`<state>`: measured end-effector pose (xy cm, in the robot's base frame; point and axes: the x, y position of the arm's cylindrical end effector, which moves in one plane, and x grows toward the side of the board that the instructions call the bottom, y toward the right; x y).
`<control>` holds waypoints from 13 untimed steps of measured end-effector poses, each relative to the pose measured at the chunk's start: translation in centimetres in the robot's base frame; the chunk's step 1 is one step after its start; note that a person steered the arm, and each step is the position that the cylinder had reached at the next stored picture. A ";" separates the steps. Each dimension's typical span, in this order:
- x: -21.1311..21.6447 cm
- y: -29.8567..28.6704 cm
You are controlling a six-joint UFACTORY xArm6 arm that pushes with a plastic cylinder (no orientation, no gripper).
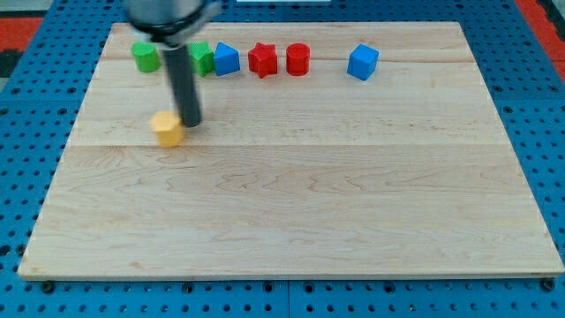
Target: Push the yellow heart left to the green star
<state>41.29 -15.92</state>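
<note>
The yellow heart [168, 129] lies on the wooden board toward the view's upper left. My tip [191, 123] stands right at the heart's right side, touching or nearly touching it. The green star [203, 58] sits in the row along the view's top, partly hidden behind the rod, above and slightly right of the heart. A green cylinder [146, 56] stands at the left end of that row.
In the top row, right of the green star, stand a blue block [227, 59], a red star [262, 60], a red cylinder [298, 59] and a blue cube [362, 62]. The board [291, 203] lies on a blue perforated table.
</note>
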 end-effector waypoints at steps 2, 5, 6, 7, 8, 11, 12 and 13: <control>-7.2 -2.6; -15.0 -0.2; -15.0 2.4; -14.8 4.9; -16.3 6.8; -19.4 -1.2; -13.3 -0.7; -13.5 -0.6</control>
<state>27.74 -16.57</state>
